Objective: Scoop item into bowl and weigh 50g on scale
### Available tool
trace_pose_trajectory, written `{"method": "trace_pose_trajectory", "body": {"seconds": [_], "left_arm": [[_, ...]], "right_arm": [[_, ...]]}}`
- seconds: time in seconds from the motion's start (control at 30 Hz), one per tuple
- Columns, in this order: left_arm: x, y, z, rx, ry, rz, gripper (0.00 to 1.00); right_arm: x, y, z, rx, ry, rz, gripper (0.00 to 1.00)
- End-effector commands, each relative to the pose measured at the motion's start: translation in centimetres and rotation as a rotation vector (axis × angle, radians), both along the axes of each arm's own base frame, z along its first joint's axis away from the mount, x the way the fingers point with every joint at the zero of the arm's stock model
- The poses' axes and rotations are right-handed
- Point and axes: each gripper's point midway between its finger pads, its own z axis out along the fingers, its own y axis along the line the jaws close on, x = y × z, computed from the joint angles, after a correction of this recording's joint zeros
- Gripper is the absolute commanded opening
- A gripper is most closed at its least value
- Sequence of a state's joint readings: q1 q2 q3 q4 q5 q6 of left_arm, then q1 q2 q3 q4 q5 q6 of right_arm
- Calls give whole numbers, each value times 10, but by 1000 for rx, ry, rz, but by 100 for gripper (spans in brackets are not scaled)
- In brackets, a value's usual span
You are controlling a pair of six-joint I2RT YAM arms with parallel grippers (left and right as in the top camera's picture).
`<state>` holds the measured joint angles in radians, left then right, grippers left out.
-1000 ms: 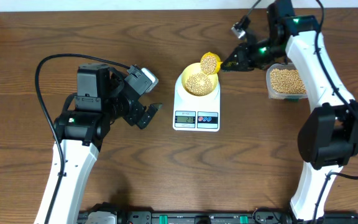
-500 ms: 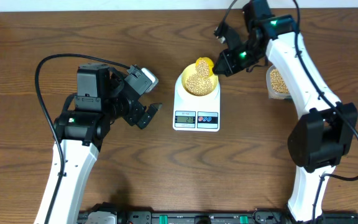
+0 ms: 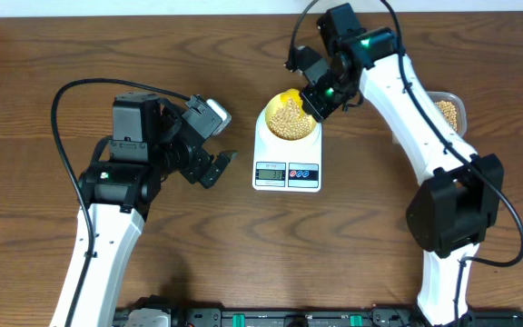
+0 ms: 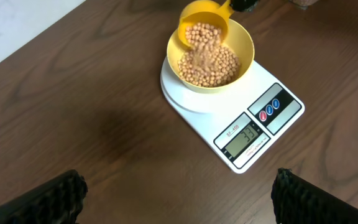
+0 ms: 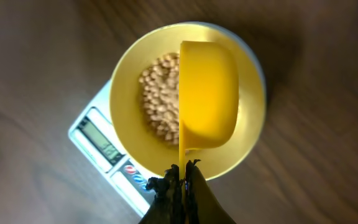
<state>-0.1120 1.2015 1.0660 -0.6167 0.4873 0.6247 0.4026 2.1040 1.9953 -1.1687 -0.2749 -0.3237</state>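
The pale-yellow bowl sits on the white scale, partly filled with tan beans. My right gripper is shut on the handle of a bright yellow scoop, tipped on its side over the bowl; beans pour from the scoop into the bowl. The scale display reads about 33; the scale also shows in the right wrist view. My left gripper is open and empty, left of the scale, with both fingertips over bare table.
A clear plastic tub of beans stands at the right, partly hidden behind my right arm. Dark wooden table all around; its far edge runs along the top.
My right gripper has moved left from the tub side to above the bowl and tipped the scoop, so beans now fall into the bowl. The left arm has not moved.
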Motion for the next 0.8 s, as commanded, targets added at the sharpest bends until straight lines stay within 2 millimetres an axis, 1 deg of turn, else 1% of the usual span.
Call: {"method": "trace_pose_trajectory", "body": {"seconds": [0.0, 0.1, 0.27, 0.43, 0.53, 0.67, 0.77], "left_arm": [[-1, 3, -3, -1, 9, 18, 97], [-1, 3, -3, -1, 9, 18, 97], [-1, 3, -3, -1, 9, 18, 97], [-1, 3, -3, -1, 9, 18, 97], [-1, 3, -3, -1, 9, 18, 97], [-1, 3, -3, -1, 9, 18, 97], [-1, 3, -3, -1, 9, 18, 97]], "right_arm": [[11, -5, 21, -101, -133, 33, 1], [10, -3, 22, -131, -156, 65, 1], [10, -1, 22, -130, -156, 70, 1], [6, 5, 23, -89, -142, 82, 1], [4, 8, 28, -51, -135, 89, 1], [5, 3, 42, -38, -160, 71, 1], [4, 0, 54, 1, -168, 63, 1]]}}
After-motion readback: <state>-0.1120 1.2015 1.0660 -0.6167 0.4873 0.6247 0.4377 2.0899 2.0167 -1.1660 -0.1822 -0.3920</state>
